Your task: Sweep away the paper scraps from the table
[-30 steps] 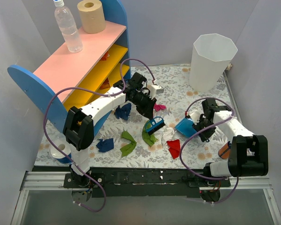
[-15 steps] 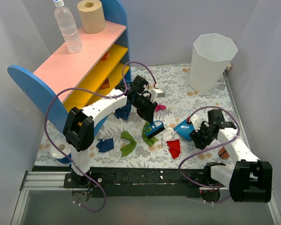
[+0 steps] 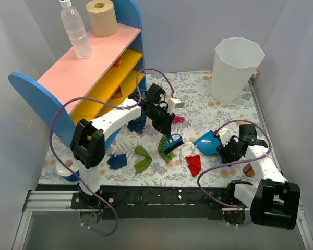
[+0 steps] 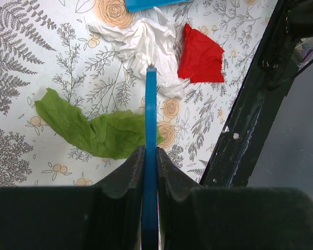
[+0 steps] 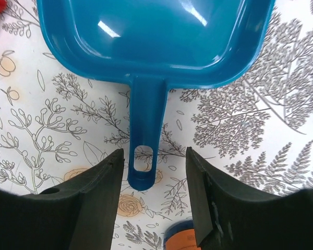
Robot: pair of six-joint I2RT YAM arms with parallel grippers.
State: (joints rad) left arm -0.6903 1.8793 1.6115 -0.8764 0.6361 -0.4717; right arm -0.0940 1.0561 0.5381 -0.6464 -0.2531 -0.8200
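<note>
My left gripper (image 3: 166, 127) is shut on the small blue hand brush (image 3: 171, 142), seen edge-on in the left wrist view (image 4: 151, 156). Its tip hangs over a green paper scrap (image 4: 94, 127) and a white scrap (image 4: 146, 44); a red scrap (image 4: 201, 54) lies beside them. In the top view, green (image 3: 143, 158), navy (image 3: 117, 160), (image 3: 137, 124), red (image 3: 194, 164), white (image 3: 188, 149) and magenta (image 3: 178, 119) scraps lie on the floral table (image 3: 198, 104). My right gripper (image 5: 154, 161) is open; the blue dustpan's (image 5: 156, 36) handle lies between the fingers, untouched. The dustpan also shows in the top view (image 3: 207, 142).
A white bin (image 3: 235, 67) stands at the back right. A pink-and-yellow shelf (image 3: 88, 73) with blue ends lines the left side, with a bottle (image 3: 75, 28) and a paper roll (image 3: 101, 17) on top. An orange-and-blue object (image 3: 249, 169) lies by the right arm.
My right gripper has let go of the dustpan. The dustpan now lies flat on the table. The left gripper shifted the brush slightly.
</note>
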